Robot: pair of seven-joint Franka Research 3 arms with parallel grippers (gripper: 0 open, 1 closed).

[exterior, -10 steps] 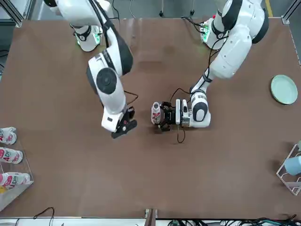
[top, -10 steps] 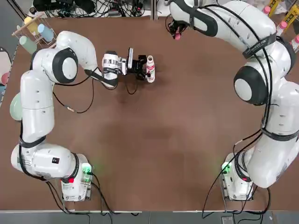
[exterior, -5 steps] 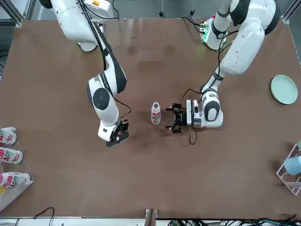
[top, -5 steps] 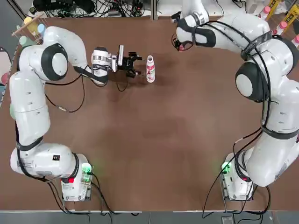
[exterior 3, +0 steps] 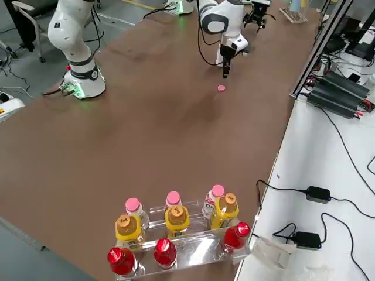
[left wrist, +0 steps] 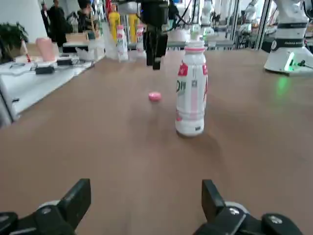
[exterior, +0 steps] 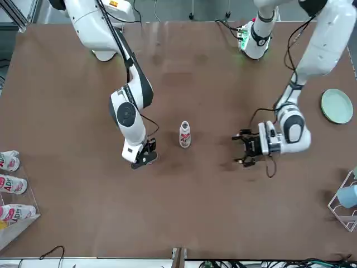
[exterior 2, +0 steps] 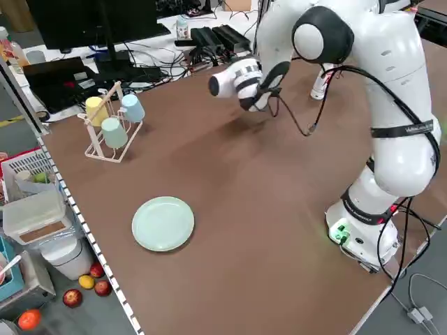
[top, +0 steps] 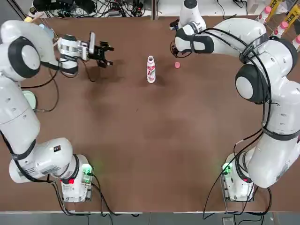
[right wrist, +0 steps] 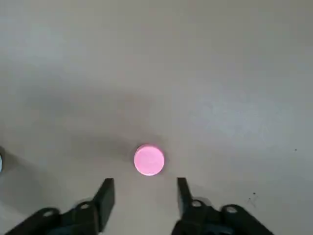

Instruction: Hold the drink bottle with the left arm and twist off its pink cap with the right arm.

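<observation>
The drink bottle (top: 150, 69) stood uncapped at upper centre; pink cap (top: 177, 65) lay beside it, both claws (top: 104, 48) (exterior: 146, 158) spread.

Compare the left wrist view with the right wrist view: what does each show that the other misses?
Only the left wrist view shows the slim white plastic drink bottle standing uncapped, with the right gripper hanging beyond it. Only the right wrist view shows the right gripper's open fingers just above the table. Both show the tiny round pink cap lying loose on the brown table.

Overhead and facing views share the drink bottle (top: 150, 69); wrists look close.
</observation>
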